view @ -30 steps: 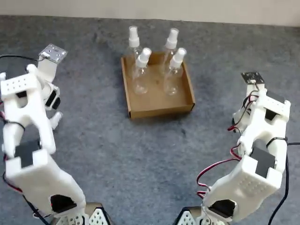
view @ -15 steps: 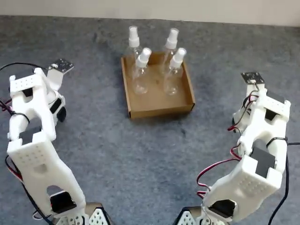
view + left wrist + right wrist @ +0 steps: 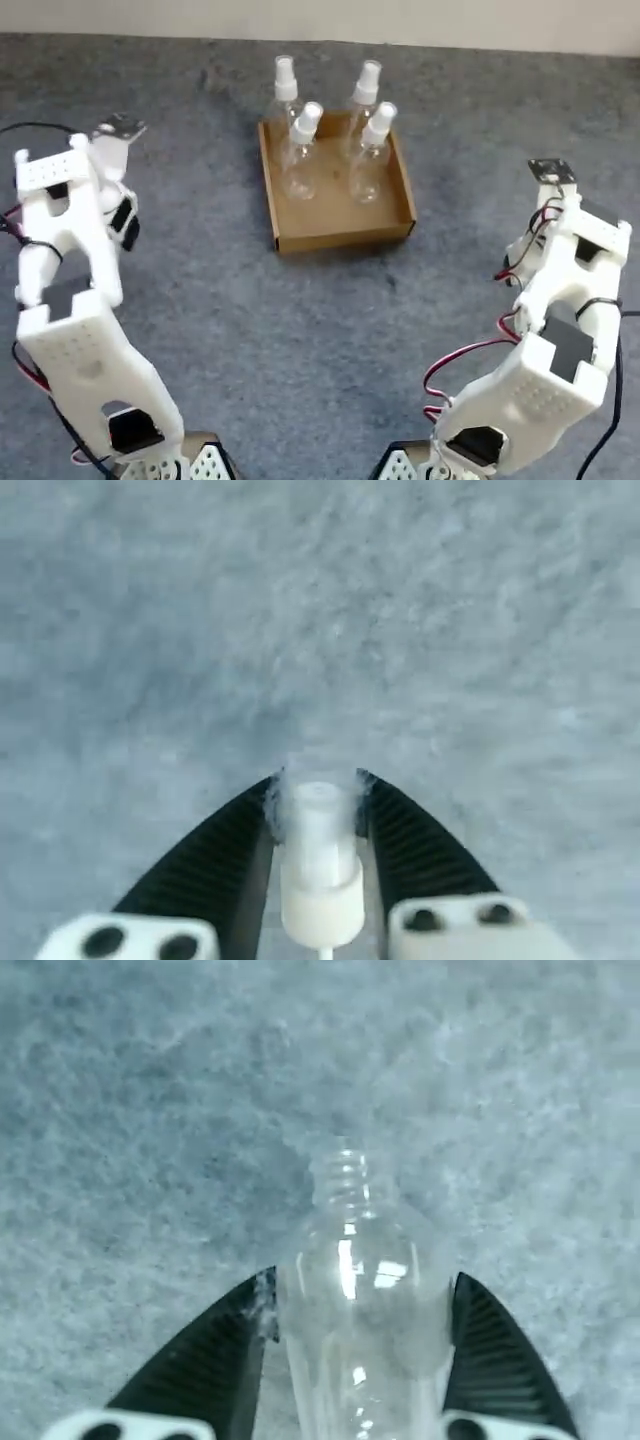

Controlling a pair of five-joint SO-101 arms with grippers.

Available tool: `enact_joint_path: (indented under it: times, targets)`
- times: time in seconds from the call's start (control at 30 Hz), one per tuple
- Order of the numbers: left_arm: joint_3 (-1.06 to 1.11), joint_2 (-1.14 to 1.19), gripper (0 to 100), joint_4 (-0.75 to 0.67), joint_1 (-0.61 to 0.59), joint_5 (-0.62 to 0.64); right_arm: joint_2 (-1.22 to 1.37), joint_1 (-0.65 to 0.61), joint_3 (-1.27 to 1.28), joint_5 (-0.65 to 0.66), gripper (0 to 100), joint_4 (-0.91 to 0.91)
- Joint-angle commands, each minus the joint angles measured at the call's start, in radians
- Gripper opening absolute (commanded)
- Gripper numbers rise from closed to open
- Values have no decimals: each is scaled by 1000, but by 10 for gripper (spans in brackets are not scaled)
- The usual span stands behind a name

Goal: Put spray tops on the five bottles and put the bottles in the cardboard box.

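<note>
- Grey carpeted table surface (image 3: 330,330) is carrying everything.
- Left gripper (image 3: 318,782) is squeezing closed on the white plastic spray top (image 3: 320,880), nozzle end forward.
- Right gripper (image 3: 362,1282) is part open around the clear plastic bottle (image 3: 360,1330), threaded neck bare.
- Risk: top is sitting near the gripper's tip and could be tilting and cross-threading; slick bottle could be twisting in the jaws.
- Farther off, four capped bottles (image 3: 298,160) are standing at the brown cardboard box (image 3: 340,235); rear pair inside or just behind, can't tell.
- Spray top's lower end is running out of frame.

Clear glossy plastic bottle (image 3: 360,1300); matt cardboard box (image 3: 340,238); rough grey carpet (image 3: 300,330).
</note>
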Motion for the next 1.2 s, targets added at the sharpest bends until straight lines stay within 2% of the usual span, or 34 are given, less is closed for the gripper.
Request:
enact_joint_path:
  times: [0.0, 0.2, 0.33, 0.6, 0.73, 0.8, 0.97, 1.17]
  targets:
    - [94, -163, 2, 43, 163, 189, -10, 38, -47, -86, 198, 10]
    - [372, -334, 2, -120, 383, 313, -10, 44, -47, -84, 198, 10]
    - [499, -384, 2, -207, 453, 373, -8, 53, -47, -84, 198, 10]
    - [532, -384, 7, -242, 460, 400, -8, 47, -47, -83, 199, 10]
    - [573, -384, 8, -324, 453, 399, -8, 50, -47, -74, 201, 10]
    - [598, -384, 9, -356, 453, 397, -7, 53, -44, -28, 201, 10]
    - [628, -383, 98, -371, 452, 388, -8, 47, 15, 15, 202, 10]
    - [693, -383, 107, -433, 453, 358, -15, 47, 18, 12, 202, 10]
